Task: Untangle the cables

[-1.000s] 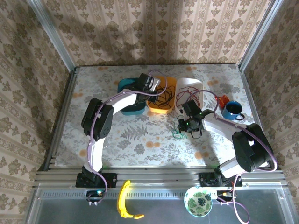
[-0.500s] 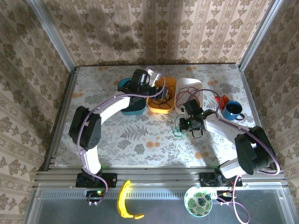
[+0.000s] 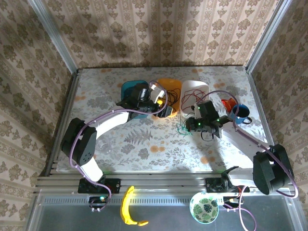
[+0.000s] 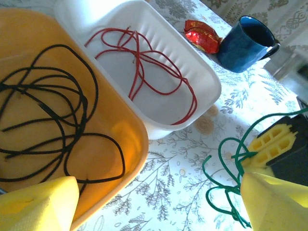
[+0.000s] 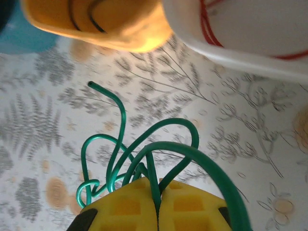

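Observation:
The black cable (image 4: 48, 120) lies loose in the orange bin (image 4: 120, 144), and the red cable (image 4: 144, 67) lies in the white bin (image 4: 202, 82). My left gripper (image 4: 159, 211) hangs open over the orange bin's near edge with nothing between its yellow fingers (image 4: 38, 207). From above, the left gripper (image 3: 162, 107) sits at the orange bin (image 3: 171, 86). My right gripper (image 5: 156, 202) is shut on the green cable (image 5: 144, 144), whose loops hang just above the table. In the top view the right gripper (image 3: 193, 126) holds the green cable (image 3: 182, 130) in front of the white bin (image 3: 195, 87).
A teal bin (image 3: 129, 88) stands left of the orange one. A blue mug (image 3: 238, 113) and a red wrapper (image 3: 229, 103) sit to the right of the white bin. A banana (image 3: 127, 209) and a patterned bowl (image 3: 204, 207) lie beyond the table's near rail.
My left gripper has opened and let the black cable drop into the orange bin, then pulled back toward the bin's near edge. The right gripper rose a little, still holding the green cable.

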Controlling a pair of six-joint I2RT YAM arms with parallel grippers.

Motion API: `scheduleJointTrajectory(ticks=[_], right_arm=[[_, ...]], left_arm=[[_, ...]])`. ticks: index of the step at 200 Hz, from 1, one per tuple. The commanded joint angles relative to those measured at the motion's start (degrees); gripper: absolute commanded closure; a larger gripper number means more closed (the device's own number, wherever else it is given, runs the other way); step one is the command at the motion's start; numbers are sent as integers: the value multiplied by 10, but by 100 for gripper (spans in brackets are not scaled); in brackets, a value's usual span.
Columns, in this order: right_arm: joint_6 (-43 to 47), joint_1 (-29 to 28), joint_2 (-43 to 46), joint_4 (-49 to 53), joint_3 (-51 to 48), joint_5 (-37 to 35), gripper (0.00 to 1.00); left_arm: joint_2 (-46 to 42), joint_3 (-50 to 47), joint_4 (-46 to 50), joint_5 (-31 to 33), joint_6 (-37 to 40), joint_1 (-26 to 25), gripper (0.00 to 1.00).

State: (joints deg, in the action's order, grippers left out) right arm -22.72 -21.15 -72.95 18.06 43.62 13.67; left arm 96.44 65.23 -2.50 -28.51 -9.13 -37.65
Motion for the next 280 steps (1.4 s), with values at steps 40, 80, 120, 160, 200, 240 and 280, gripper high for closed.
scheduleJointTrajectory(ticks=[40, 80, 120, 160, 200, 240, 280], right_arm=[[4, 2, 26, -32, 14, 85, 94], [-8, 2, 30, -48, 27, 99, 94], [-21, 2, 26, -61, 38, 95, 94], [-43, 1, 21, -92, 41, 106, 94], [-49, -1, 24, -91, 38, 107, 95], [-61, 3, 33, -49, 32, 7, 96], [-126, 32, 35, 55, 16, -174, 97]], left_arm=[[25, 30, -6, -98, -1, -3, 15], [45, 37, -16, -121, -10, -6, 18], [65, 49, -23, -150, -19, -15, 23], [79, 50, -31, -152, -22, -16, 45], [103, 54, -87, -142, -58, -15, 78], [74, 22, -104, -73, -62, -7, 100], [-3, -77, -208, -47, -136, 42, 100]])
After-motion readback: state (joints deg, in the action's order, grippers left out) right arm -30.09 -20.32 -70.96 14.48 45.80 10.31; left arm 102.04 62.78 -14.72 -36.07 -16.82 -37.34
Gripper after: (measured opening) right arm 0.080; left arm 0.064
